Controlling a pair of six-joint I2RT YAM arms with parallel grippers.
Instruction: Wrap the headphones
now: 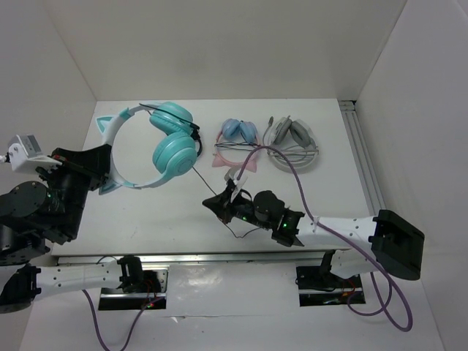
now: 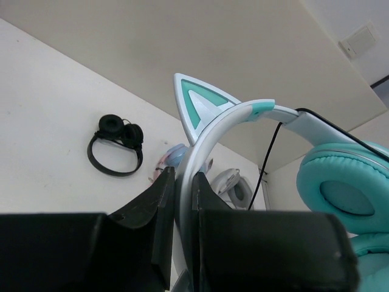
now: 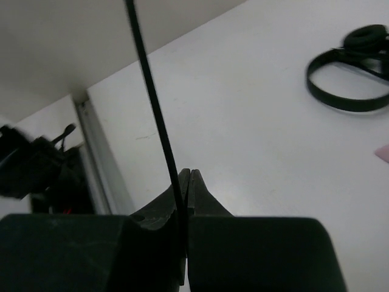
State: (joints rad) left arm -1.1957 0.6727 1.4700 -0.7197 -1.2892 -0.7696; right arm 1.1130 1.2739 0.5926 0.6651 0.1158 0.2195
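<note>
The headphones (image 1: 170, 142) have teal ear cups and a white headband (image 1: 115, 150) with cat ears; they are held up at the back left. My left gripper (image 1: 107, 164) is shut on the headband (image 2: 209, 137), just below a teal cat ear (image 2: 197, 106), with an ear cup (image 2: 340, 182) to the right. The thin black cable (image 1: 205, 178) runs from the cups to my right gripper (image 1: 215, 201) at mid-table. In the right wrist view that gripper (image 3: 189, 174) is shut on the cable (image 3: 149, 91), which rises straight up from the jaws.
A light-blue pair with a pink band (image 1: 238, 137) and a grey-white pair (image 1: 292, 140) lie at the back. A small black pair (image 3: 347, 79) lies on the table. A metal rail (image 1: 362, 164) runs along the right edge. White walls enclose the table.
</note>
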